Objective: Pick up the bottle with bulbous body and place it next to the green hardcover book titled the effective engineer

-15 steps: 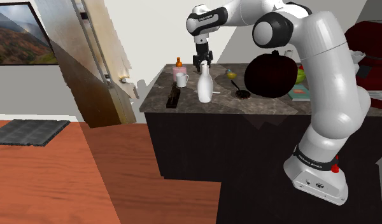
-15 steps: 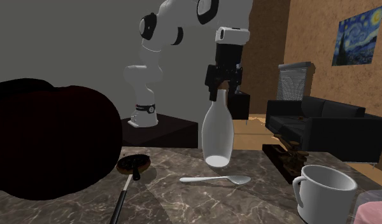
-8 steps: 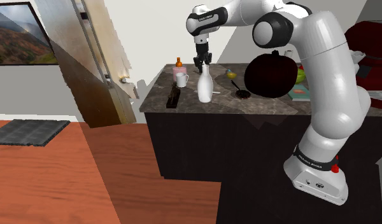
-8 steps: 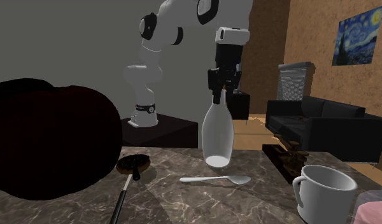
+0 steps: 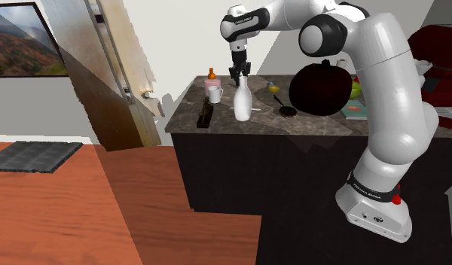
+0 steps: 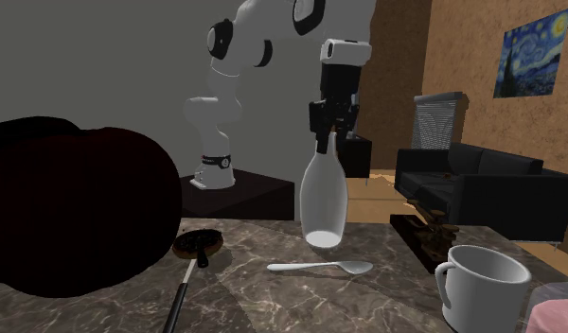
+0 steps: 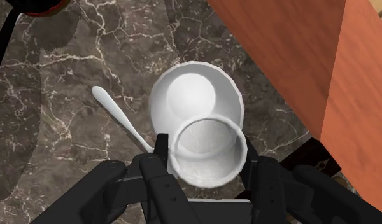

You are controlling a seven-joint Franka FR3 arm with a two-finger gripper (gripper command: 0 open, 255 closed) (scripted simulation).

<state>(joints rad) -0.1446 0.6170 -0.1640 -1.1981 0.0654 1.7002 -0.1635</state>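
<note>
The bottle (image 6: 322, 203) is plain white, with a bulbous body that narrows into a long slim neck and an open, round mouth. It stands upright on the dark marbled desk (image 6: 386, 303), near the desk's front edge in the shoulder view, with the end effector (image 6: 329, 142) clasping the top of its neck from either side. At the far right of the desk in the shoulder view, well apart from it, lies a flat teal-green book (image 5: 358, 110), partly hidden.

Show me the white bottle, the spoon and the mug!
white bottle (image 6: 323, 203), second exterior view, on its round body.
spoon (image 6: 320, 268), second exterior view, on its middle.
mug (image 6: 486, 284), second exterior view, on its side wall.
</note>
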